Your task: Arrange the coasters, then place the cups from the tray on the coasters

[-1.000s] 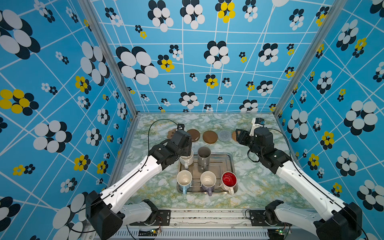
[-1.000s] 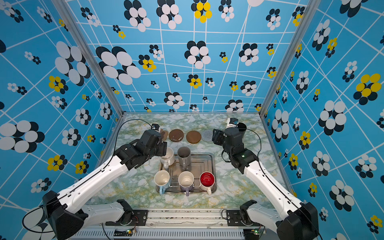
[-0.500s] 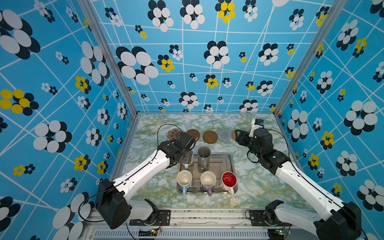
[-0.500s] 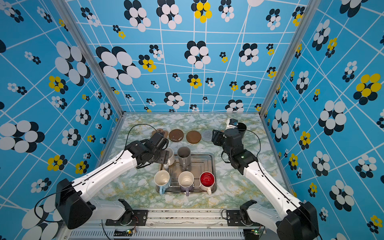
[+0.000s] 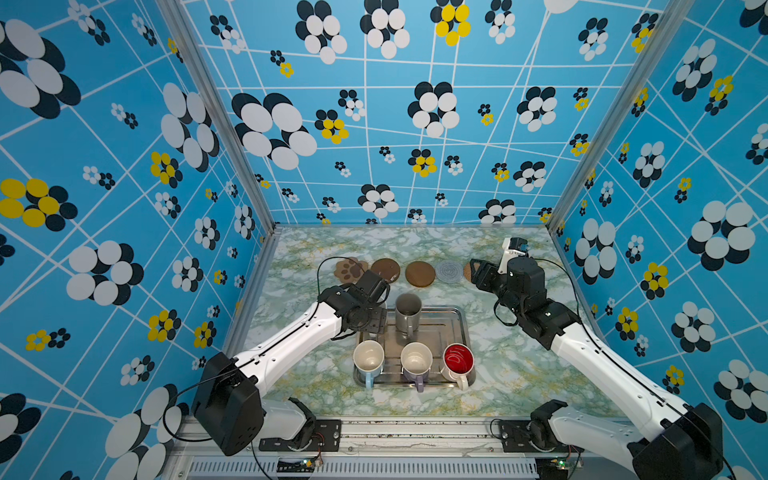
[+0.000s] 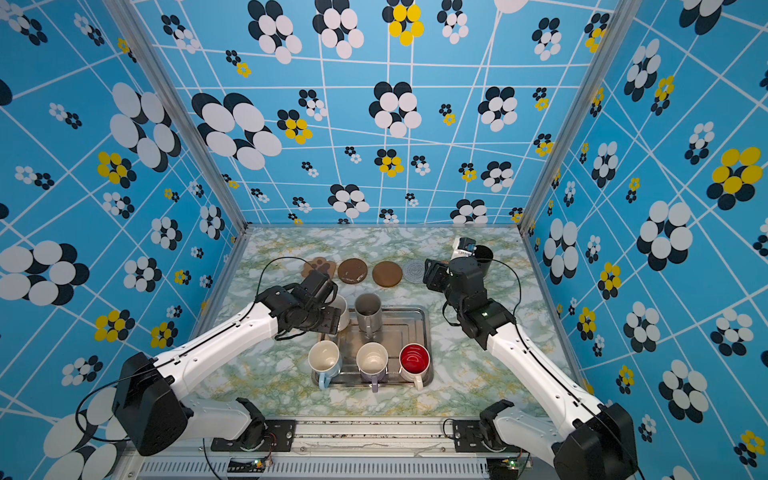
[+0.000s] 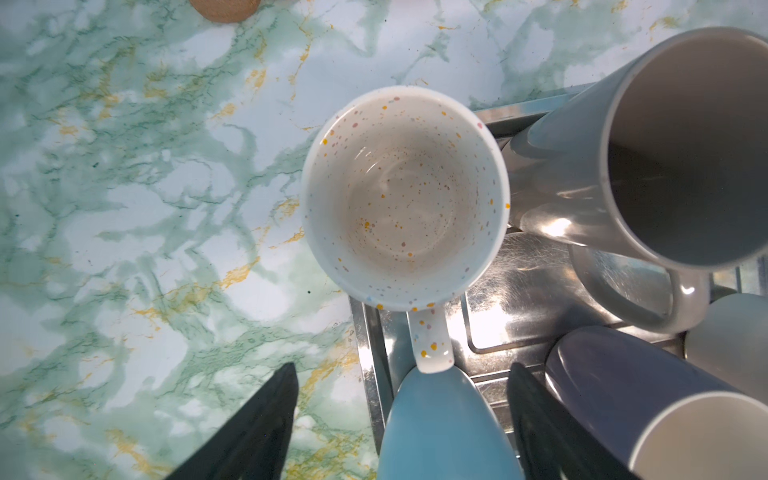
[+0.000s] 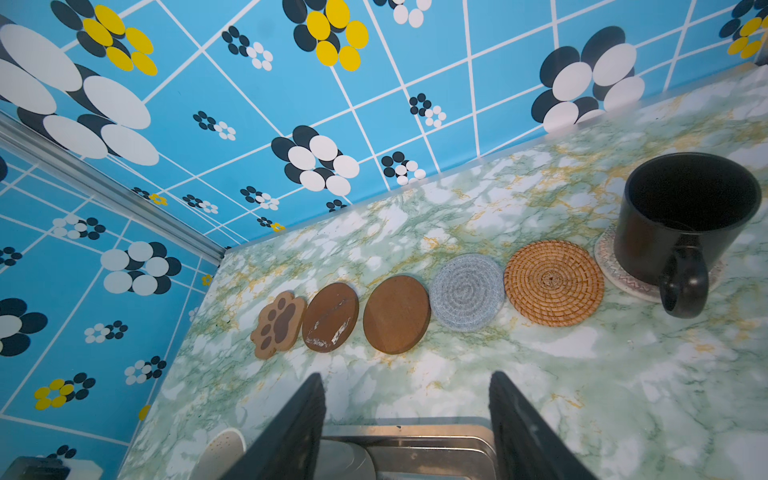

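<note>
1. Rectangular silver metal tray [image 5: 440,328] sits mid-table. Clock is set on it, 12 = back wall.
2. Left gripper [image 7: 402,368] is over the tray's 10 o'clock corner, jaws spread, gripping nothing. The handle of the cream-white speckled mug [image 7: 405,195] ends between the fingertips, no contact seen.
3. Tall grey mug [image 5: 408,309] stands in the tray at 12, just beside the speckled mug.
4. Near row in the tray: light blue mug [image 5: 368,359] at 7, lilac mug [image 5: 416,359] at 6, white mug with red inside [image 5: 458,359] at 5.
5. Coaster row on the table past 12, running 9 to 3: brown paw-shaped coaster [image 8: 279,324], scuffed round brown disc [image 8: 330,318], plain round brown disc [image 8: 397,313], grey-white woven round [image 8: 467,292], tan rattan round [image 8: 554,283].
6. Tall black mug [image 8: 681,232] stands on a white patterned round coaster [image 8: 609,266] at the row's 3 o'clock end.
7. Right gripper [image 8: 406,375] is off the tray at 2, jaws released and empty, over bare table.
</note>
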`<state>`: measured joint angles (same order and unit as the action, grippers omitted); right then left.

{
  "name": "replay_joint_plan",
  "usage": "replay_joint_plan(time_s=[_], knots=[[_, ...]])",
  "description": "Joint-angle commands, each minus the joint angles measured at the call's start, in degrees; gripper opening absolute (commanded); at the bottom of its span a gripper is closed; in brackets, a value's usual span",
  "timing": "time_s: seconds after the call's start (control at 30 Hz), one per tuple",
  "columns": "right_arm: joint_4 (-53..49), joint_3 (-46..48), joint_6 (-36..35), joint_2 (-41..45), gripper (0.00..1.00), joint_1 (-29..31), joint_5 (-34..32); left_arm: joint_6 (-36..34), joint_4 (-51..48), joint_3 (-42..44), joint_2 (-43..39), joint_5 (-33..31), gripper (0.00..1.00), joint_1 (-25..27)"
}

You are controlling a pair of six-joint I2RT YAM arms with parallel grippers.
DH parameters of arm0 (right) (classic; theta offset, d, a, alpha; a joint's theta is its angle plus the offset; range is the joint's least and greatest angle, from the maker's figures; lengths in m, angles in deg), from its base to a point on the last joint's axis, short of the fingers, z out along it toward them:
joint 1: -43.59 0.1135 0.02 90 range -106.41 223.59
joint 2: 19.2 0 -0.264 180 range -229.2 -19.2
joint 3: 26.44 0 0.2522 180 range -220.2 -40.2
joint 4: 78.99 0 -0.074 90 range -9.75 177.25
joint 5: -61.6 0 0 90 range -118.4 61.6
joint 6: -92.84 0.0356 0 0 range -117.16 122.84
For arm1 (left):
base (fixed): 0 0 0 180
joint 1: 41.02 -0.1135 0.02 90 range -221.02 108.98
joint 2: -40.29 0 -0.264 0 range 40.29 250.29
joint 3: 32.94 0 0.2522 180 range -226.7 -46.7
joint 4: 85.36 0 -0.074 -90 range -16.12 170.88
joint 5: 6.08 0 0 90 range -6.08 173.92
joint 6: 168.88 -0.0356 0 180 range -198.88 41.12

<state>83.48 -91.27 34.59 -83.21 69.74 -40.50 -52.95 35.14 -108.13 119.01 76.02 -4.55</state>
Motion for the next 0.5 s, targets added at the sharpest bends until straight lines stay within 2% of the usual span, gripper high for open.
replay_joint_plan(time_s=[0.0, 0.47], knots=[[1.22, 0.9, -0.81, 0.2, 0.65, 0.3, -0.12, 0.5, 2.2, 1.27, 1.16, 2.91, 0.78, -0.84], [1.57, 1.06, -0.81, -0.07, 0.66, 0.24, -0.14, 0.94, 4.03, 2.89, 3.8, 5.24, 0.69, -2.1]])
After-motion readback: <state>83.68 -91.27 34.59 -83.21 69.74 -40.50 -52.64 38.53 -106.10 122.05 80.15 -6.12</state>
